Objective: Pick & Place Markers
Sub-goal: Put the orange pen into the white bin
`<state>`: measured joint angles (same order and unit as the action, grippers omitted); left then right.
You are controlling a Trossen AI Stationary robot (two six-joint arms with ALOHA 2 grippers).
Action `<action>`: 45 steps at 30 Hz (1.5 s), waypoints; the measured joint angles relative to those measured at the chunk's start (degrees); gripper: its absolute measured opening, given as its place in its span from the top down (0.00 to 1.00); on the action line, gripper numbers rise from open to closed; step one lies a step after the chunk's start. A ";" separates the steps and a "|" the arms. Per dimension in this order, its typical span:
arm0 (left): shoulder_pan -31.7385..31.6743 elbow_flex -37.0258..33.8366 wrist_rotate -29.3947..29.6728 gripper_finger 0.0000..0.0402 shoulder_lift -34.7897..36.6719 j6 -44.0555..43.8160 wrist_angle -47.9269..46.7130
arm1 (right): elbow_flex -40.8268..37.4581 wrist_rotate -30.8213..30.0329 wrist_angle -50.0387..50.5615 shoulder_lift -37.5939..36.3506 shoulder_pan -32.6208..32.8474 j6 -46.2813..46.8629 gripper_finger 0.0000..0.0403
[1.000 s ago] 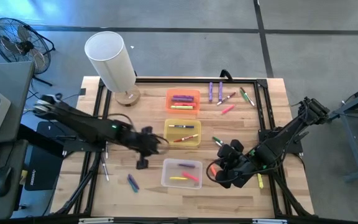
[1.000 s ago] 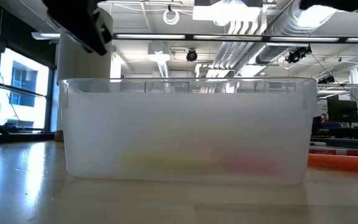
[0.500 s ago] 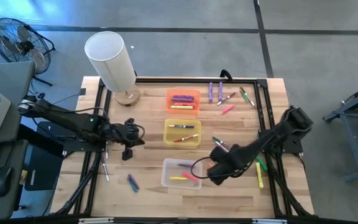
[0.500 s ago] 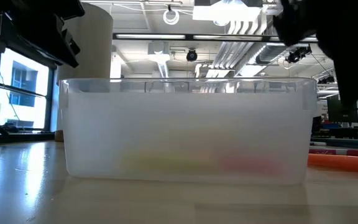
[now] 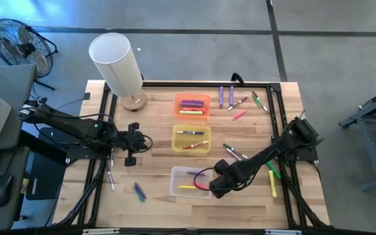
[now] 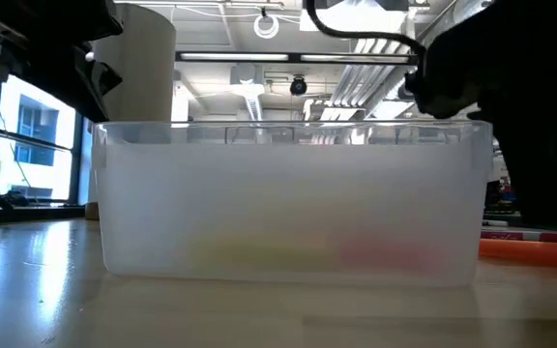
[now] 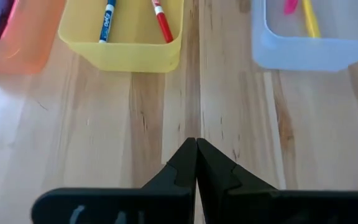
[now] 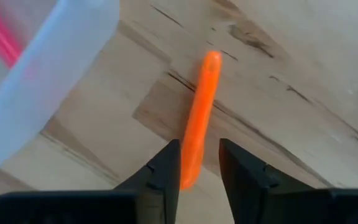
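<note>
I have my right gripper [image 8: 199, 163] low beside the clear bin [image 5: 178, 175], at about 5 o'clock from the middle of the table. Its two fingers are spread a little, and an orange marker [image 8: 199, 121] sits between them. Its near end is in the gap, but I am not holding it yet. The marker points away from my wrist, over bare wood just beside the bin's wall.

I think this marker is light and stiff, like a short stick. It is smooth and round, so it may roll or slip. Holding it by the end lets it swing. I would sooner hold it near its middle, across the thin side.

My left gripper [image 7: 196, 163] waits at about 9 o'clock from the yellow bin [image 5: 177, 146]. Its fingers are pressed together with nothing in them.

More markers [image 5: 239, 101] lie loose at the table's 1 o'clock corner. A green one [image 5: 228, 147] is near my right arm. A few lie at 7 o'clock. Some already rest in the orange bin [image 5: 179, 99], the yellow bin and the clear bin.
</note>
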<state>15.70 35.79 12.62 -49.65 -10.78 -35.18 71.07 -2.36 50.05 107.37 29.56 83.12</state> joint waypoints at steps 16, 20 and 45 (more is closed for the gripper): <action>0.00 0.02 1.74 1.00 0.81 1.80 -3.59 | 0.24 4.55 3.49 5.25 0.01 2.16 0.94; -2.11 0.04 2.16 1.00 0.85 3.57 -3.75 | -0.22 4.43 5.64 2.71 1.01 6.09 0.94; -15.72 0.09 -10.86 1.00 1.25 10.55 -3.48 | 12.35 -1.67 -6.87 3.02 -6.05 -26.48 0.94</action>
<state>-0.01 35.88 1.76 -48.40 -0.23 -38.66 83.42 -4.03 43.18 110.39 23.51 56.65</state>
